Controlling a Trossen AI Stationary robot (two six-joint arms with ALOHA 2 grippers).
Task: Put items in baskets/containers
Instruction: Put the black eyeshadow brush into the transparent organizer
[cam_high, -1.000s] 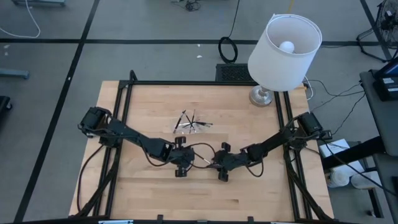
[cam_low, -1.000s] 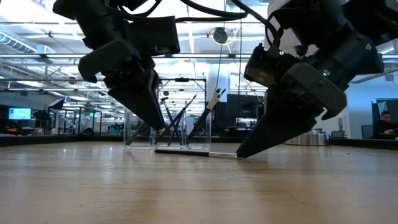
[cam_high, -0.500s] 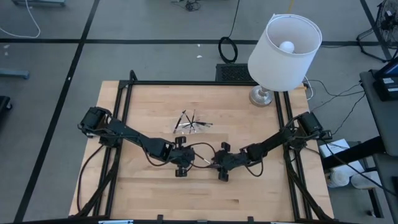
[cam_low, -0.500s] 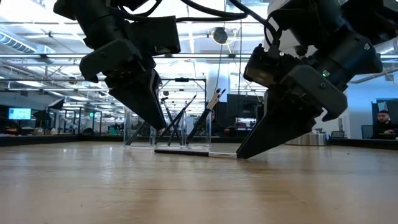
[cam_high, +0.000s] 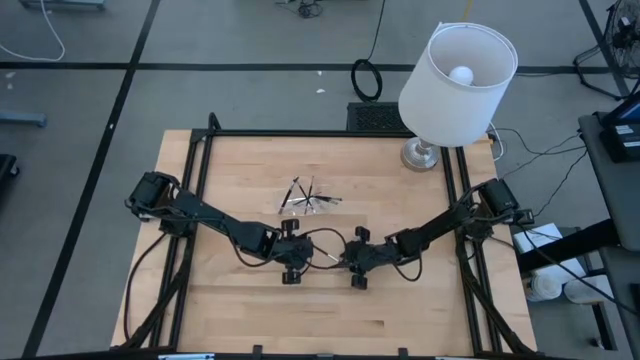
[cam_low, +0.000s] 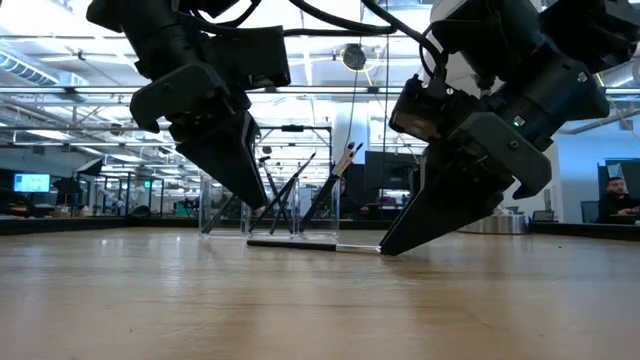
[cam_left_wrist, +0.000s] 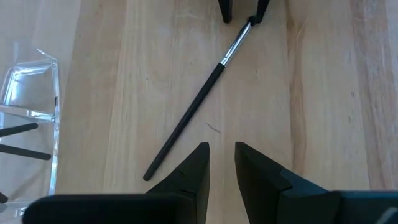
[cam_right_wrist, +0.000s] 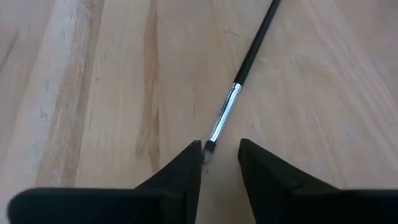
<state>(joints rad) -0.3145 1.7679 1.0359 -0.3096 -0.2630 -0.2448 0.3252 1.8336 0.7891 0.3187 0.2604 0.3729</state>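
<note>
One thin dark brush (cam_left_wrist: 199, 106) with a metallic tip lies flat on the wood between my two grippers. It also shows in the high view (cam_high: 325, 259) and the low view (cam_low: 292, 243). My right gripper (cam_right_wrist: 220, 144) is open, its fingers on either side of the brush's bristle tip (cam_right_wrist: 208, 154). My left gripper (cam_left_wrist: 222, 149) is open by a narrow gap, with nothing in it, just beside the brush's handle end (cam_left_wrist: 148, 176). Behind them the clear container (cam_high: 310, 198) stands on the table with several brushes leaning in it (cam_low: 290, 190). My right gripper comes slanting down from the table's right, its fingertips low at the wood. The brush's bristle tip (cam_right_wrist: 208, 154) lies close against the inner side of one finger (cam_right_wrist: 194, 158); whether they touch I cannot tell. The other finger (cam_right_wrist: 249, 155) stands clear of it.
A white lamp (cam_high: 458, 70) stands on its metal foot (cam_high: 420, 155) at the table's far right corner. A black frame (cam_high: 205, 150) runs along the table's edges. Cables loop from both wrists (cam_high: 325, 238). Bare wood lies toward the near edge (cam_high: 330, 320).
My right gripper has tipped slightly at the wrist while staying in place, its fingertips still at the brush's light tip. The brush has not moved.
</note>
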